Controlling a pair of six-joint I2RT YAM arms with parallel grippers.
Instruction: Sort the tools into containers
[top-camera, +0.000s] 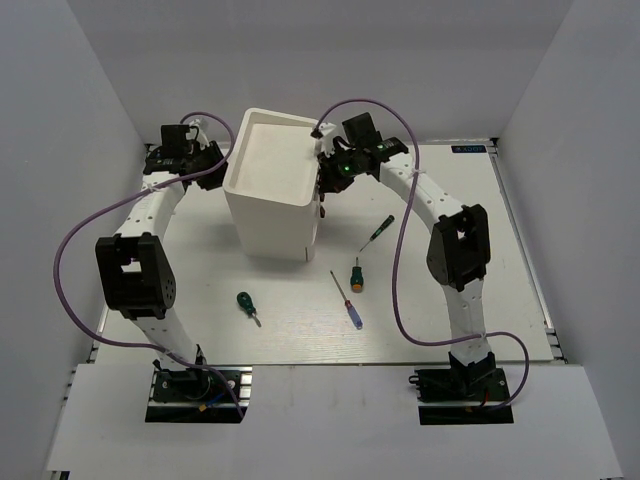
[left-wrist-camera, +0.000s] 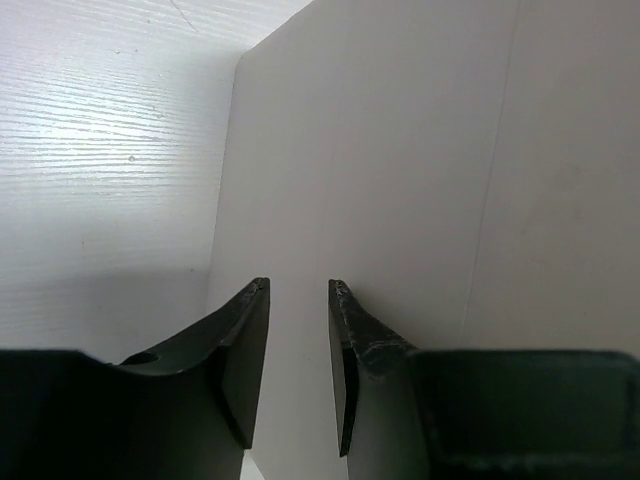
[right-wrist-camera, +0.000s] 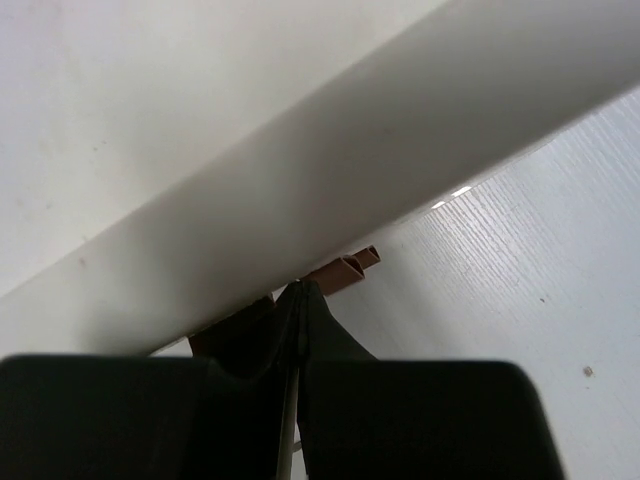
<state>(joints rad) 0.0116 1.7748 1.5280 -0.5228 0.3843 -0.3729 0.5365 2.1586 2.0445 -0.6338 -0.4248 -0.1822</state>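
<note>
The tall white cabinet (top-camera: 268, 185) stands at the table's middle back, and its drawers look pushed in. My left gripper (top-camera: 222, 155) is open beside its left wall (left-wrist-camera: 420, 180), with nothing between the fingers (left-wrist-camera: 298, 285). My right gripper (top-camera: 323, 186) is at the cabinet's right face. In the right wrist view its fingers (right-wrist-camera: 300, 288) are pressed shut just under a white rim (right-wrist-camera: 300, 150), with the tips at a brown knob (right-wrist-camera: 345, 270). A stubby green-handled screwdriver (top-camera: 244, 303), a thin blue-handled one (top-camera: 350, 303), a green-and-orange stubby one (top-camera: 356, 275) and a thin dark-handled one (top-camera: 378, 231) lie on the table. No pliers show.
The white table (top-camera: 480, 260) is closed in by white walls on the left, back and right. Purple cables loop from both arms. A second brown knob (top-camera: 323, 212) shows lower on the cabinet's right face.
</note>
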